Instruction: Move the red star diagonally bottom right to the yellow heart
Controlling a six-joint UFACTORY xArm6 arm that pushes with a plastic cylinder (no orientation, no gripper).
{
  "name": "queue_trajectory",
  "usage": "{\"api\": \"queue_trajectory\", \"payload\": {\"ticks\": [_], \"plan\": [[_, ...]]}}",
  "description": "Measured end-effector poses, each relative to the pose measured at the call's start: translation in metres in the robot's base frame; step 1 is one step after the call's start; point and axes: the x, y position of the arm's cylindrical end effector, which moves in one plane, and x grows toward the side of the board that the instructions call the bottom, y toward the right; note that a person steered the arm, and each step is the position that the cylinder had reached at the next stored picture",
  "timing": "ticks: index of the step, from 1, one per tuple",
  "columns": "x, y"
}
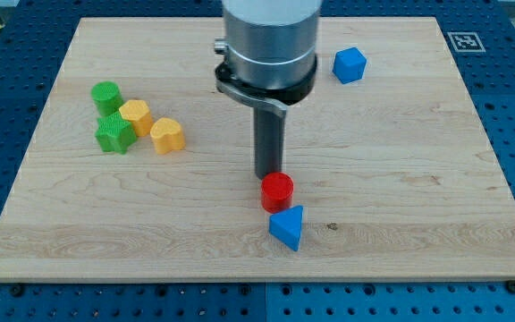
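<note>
My tip (269, 176) rests on the board just above and slightly left of a round red block (277, 190), touching or nearly touching it. No red star shows; the arm's wide body (269, 45) hides part of the board at the view's top centre. The yellow heart (166, 135) lies at the view's left, well left of my tip.
A yellow hexagon (136, 116), a green star (113, 133) and a round green block (106, 95) cluster beside the heart. A blue triangle (287, 227) lies just below the red block. A blue cube (350, 64) sits at the top right. The wooden board (418, 179) ends at blue surroundings.
</note>
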Motion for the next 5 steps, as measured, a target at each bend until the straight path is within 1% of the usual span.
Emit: {"api": "queue_trajectory", "payload": {"ticks": [1,2,4,5], "plan": [[0.0,0.018],[-0.014,0.033],[-0.165,0.025],[-0.202,0.021]]}}
